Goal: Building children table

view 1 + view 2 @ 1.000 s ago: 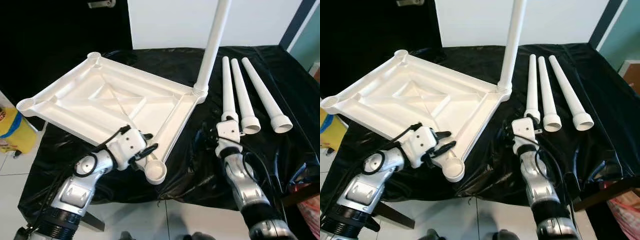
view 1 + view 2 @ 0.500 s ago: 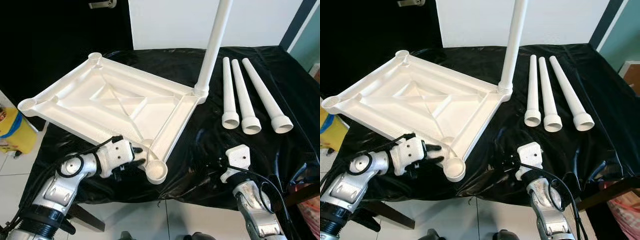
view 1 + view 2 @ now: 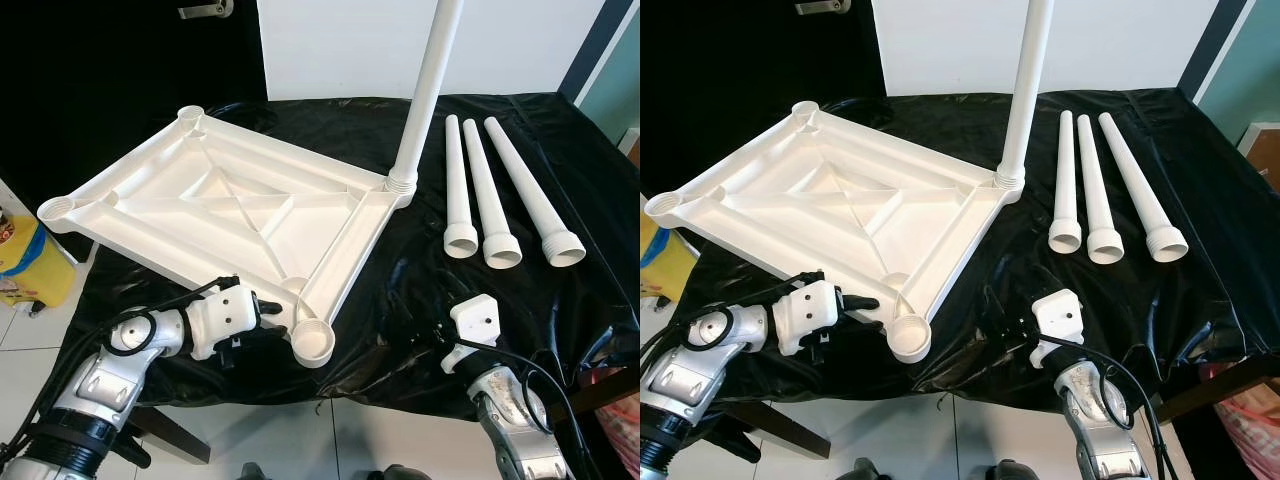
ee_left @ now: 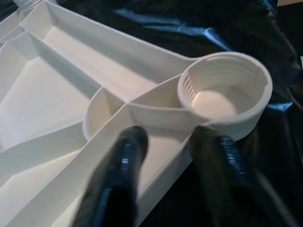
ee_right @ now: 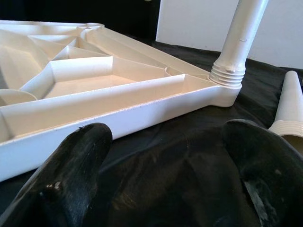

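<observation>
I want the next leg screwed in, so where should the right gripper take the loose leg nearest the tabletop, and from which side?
Best guess: grip that leg on its round shaft just beyond the wide threaded collar, coming from above with the right gripper open, fingers either side. It lies flat on the black sheet, close beside the next leg, so a side approach looks crowded.

White tabletop (image 3: 230, 200), black cloth (image 3: 420, 300)
</observation>
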Controlling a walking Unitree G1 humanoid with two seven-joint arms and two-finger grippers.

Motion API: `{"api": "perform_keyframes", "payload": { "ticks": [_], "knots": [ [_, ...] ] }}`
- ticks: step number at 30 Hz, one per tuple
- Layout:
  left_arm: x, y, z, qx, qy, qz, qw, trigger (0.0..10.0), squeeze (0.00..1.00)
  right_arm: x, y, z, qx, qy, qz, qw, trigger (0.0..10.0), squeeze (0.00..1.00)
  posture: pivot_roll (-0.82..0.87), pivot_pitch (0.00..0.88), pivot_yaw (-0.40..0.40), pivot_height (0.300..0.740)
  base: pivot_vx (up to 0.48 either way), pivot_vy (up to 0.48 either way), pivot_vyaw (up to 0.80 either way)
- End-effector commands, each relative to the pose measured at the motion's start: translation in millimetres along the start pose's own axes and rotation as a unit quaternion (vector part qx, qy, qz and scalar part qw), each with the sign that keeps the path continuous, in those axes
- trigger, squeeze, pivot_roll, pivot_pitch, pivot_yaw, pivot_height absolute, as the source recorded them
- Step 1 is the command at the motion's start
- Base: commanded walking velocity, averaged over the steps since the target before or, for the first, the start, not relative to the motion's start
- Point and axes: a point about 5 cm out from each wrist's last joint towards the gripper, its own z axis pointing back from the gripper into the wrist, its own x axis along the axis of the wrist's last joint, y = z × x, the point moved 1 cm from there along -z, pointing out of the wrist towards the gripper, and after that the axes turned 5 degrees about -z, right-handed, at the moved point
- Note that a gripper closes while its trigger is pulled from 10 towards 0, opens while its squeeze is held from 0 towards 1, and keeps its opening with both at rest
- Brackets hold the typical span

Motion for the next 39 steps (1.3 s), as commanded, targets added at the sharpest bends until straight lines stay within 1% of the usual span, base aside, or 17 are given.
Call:
{"api": "perform_keyframes", "payload": {
  "ticks": [1,2,3,4,13,14,15,17,19,22,26,27,30,31,32,37,39],
  "knots": [
    [-4.0,-2.3,1.3,-0.042,0.010,0.000,0.999,10.0,1.00,-2.3,1.5,3.0,0.007,0.011,-0.007,1.000,10.0,0.00,-0.02,0.027,-0.026,0.740,0.000,0.000,0.00],
    [-5.6,-2.2,0.2,-0.042,0.017,-0.008,0.999,10.0,0.17,-2.3,1.6,3.0,0.009,0.011,-0.006,1.000,10.0,0.00,-0.02,0.027,-0.026,0.740,0.000,0.000,0.00],
    [-5.6,-2.2,0.2,-0.042,0.017,-0.008,0.999,10.0,0.17,-2.3,1.6,3.0,0.009,0.011,-0.006,1.000,10.0,0.00,-0.02,0.027,-0.026,0.740,0.000,0.000,0.00],
    [-9.3,-2.4,-1.1,-0.047,0.029,-0.017,0.998,10.0,0.00,-2.1,1.4,2.8,0.009,0.012,-0.006,1.000,10.0,0.00,-0.03,0.027,-0.023,0.740,0.000,0.000,0.00],
    [-19.3,1.9,-2.7,-0.064,0.063,-0.024,0.996,10.0,0.00,-1.8,1.1,2.9,0.008,0.014,-0.004,1.000,10.0,0.00,-0.03,0.028,-0.013,0.740,0.000,0.000,0.00],
    [-24.7,4.1,-4.2,-0.069,0.085,-0.023,0.994,10.0,0.00,-1.7,1.1,2.9,0.007,0.014,-0.003,1.000,10.0,0.00,-0.04,0.030,-0.008,0.740,0.000,0.000,0.00],
    [-24.7,4.1,-4.2,-0.069,0.085,-0.023,0.994,10.0,0.00,-1.7,1.1,2.9,0.007,0.014,-0.003,1.000,10.0,0.00,-0.04,0.030,-0.008,0.740,0.000,0.000,0.00],
    [-32.8,10.5,-9.0,-0.072,0.121,-0.018,0.990,10.0,0.00,-1.5,1.4,3.4,0.005,0.014,-0.003,1.000,10.0,0.00,-0.04,0.034,-0.002,0.740,0.000,0.000,0.00],
    [-32.8,10.5,-9.0,-0.072,0.121,-0.018,0.990,10.0,0.00,-1.5,1.4,3.4,0.005,0.014,-0.003,1.000,10.0,0.00,-0.04,0.034,-0.002,0.740,0.000,0.000,0.00],
    [-35.7,18.1,-15.8,-0.078,0.143,-0.006,0.987,10.0,0.00,-1.7,2.1,4.3,0.003,0.016,-0.002,1.000,10.0,0.00,-0.05,0.040,0.007,0.740,0.000,0.000,0.00],
    [-36.0,20.4,-17.9,-0.082,0.149,-0.001,0.985,10.0,0.00,-1.8,2.3,4.4,0.002,0.016,-0.001,1.000,10.0,0.00,-0.05,0.040,0.007,0.740,0.000,0.000,0.00],
    [-35.6,24.6,-20.0,-0.089,0.155,0.002,0.984,10.0,0.00,-1.6,2.7,3.7,0.001,0.016,0.000,1.000,10.0,0.00,-0.06,0.043,0.018,0.740,0.000,0.000,0.00],
    [-35.3,27.7,-21.7,-0.099,0.160,0.007,0.982,9.9,0.00,-1.4,3.0,3.0,-0.002,0.016,0.000,1.000,10.0,0.00,-0.06,0.046,0.024,0.740,0.000,0.000,0.00],
    [-34.0,30.2,-23.7,-0.107,0.160,0.009,0.981,8.5,0.00,-1.4,3.2,2.7,-0.004,0.015,0.000,1.000,10.0,0.00,-0.06,0.047,0.028,0.740,0.000,0.000,0.00],
    [-33.2,31.1,-25.7,-0.119,0.160,0.013,0.980,0.0,0.00,-1.4,3.5,2.7,-0.006,0.015,0.000,1.000,10.0,0.00,-0.07,0.051,0.035,0.740,0.000,0.000,0.00],
    [-31.7,30.8,-28.9,-0.133,0.157,0.017,0.978,0.0,0.00,-1.5,3.8,3.5,-0.010,0.015,0.001,1.000,10.0,0.00,-0.07,0.054,0.039,0.740,0.000,0.000,0.00],
    [-28.0,29.5,-33.8,-0.140,0.145,0.023,0.979,0.0,0.00,-1.7,3.3,4.6,-0.014,0.016,0.002,1.000,10.0,0.00,-0.07,0.059,0.043,0.740,0.000,0.000,0.00]
  ]
}}
